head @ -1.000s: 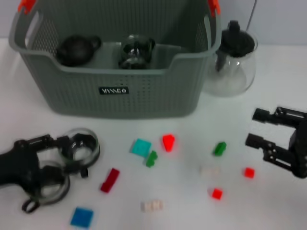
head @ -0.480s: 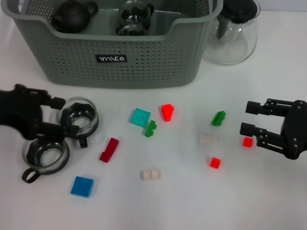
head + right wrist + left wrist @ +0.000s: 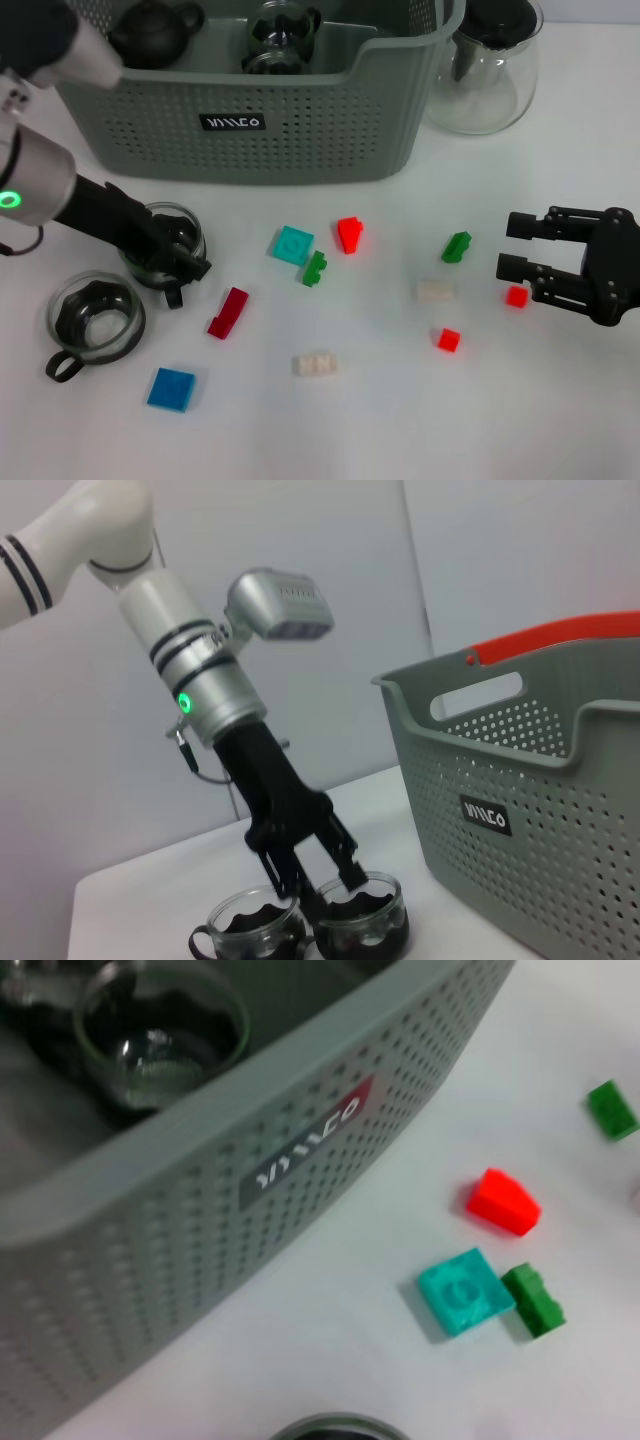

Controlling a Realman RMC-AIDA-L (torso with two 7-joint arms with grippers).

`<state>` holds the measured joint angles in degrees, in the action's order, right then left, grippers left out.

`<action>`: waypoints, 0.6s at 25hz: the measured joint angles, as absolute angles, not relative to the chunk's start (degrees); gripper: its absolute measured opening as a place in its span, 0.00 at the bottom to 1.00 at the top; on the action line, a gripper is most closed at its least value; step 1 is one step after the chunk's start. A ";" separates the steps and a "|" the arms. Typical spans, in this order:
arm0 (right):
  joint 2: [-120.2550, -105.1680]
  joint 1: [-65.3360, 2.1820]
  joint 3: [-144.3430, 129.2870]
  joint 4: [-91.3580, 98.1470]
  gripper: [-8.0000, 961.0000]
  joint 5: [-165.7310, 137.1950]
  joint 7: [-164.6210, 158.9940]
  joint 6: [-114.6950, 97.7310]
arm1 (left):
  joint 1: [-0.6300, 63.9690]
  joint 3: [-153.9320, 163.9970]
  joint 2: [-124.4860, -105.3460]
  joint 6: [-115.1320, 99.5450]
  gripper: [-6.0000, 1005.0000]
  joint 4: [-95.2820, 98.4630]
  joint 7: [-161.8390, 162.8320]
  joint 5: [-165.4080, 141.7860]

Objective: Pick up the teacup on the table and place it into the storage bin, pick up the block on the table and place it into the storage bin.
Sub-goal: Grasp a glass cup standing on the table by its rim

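Right wrist view shows what the head view hides: left gripper (image 3: 320, 885) fingers straddling the rim of a clear glass teacup (image 3: 357, 917) on the white bench (image 3: 380, 420), not clamped. Grey-green perforated storage bin (image 3: 300, 120) holds a dark teapot (image 3: 150, 32) and glass cup (image 3: 280, 30). Right gripper (image 3: 512, 247) open beside a small red block (image 3: 516, 296).
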<state>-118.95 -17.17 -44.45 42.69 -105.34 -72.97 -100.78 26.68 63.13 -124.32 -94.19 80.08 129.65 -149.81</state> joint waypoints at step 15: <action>-118.83 -17.24 -42.22 42.53 0.56 -106.03 -74.00 -101.82 | 27.79 73.20 -124.43 -90.55 0.78 75.17 134.10 -152.91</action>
